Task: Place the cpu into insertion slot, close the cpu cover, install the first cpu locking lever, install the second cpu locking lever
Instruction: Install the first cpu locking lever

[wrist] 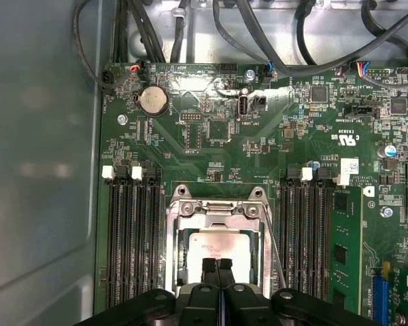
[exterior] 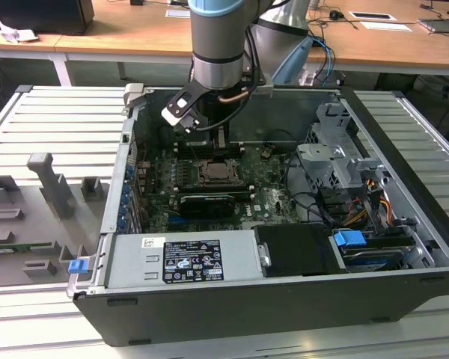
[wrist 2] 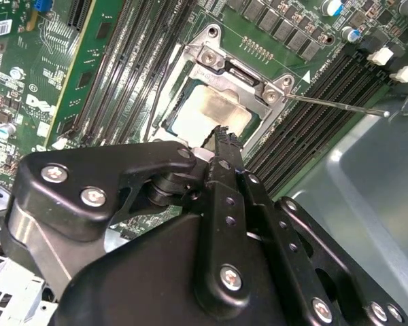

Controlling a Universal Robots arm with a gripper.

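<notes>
The cpu (wrist: 217,246) (wrist 2: 207,112) lies flat in the socket on the green motherboard (wrist: 211,136), its dull silver top showing. The cpu cover (wrist: 216,209) (wrist 2: 221,68) is down around it as a silvery frame. A thin wire locking lever (wrist: 275,248) (wrist 2: 333,103) stands free beside the socket, angled out over the memory slots. My gripper (wrist: 217,266) (wrist 2: 224,136) is shut with nothing between its fingers, its tips just over the near edge of the cpu and cover. In the exterior view the gripper (exterior: 218,140) hangs inside the open computer case above the socket (exterior: 213,173).
Black memory slots (wrist: 132,238) flank the socket on both sides. Cables (wrist: 292,41) run along the board's far edge. A drive cage (exterior: 337,149) and a power supply (exterior: 183,258) fill the case. A grey fixture tray (exterior: 45,202) lies at the exterior view's left.
</notes>
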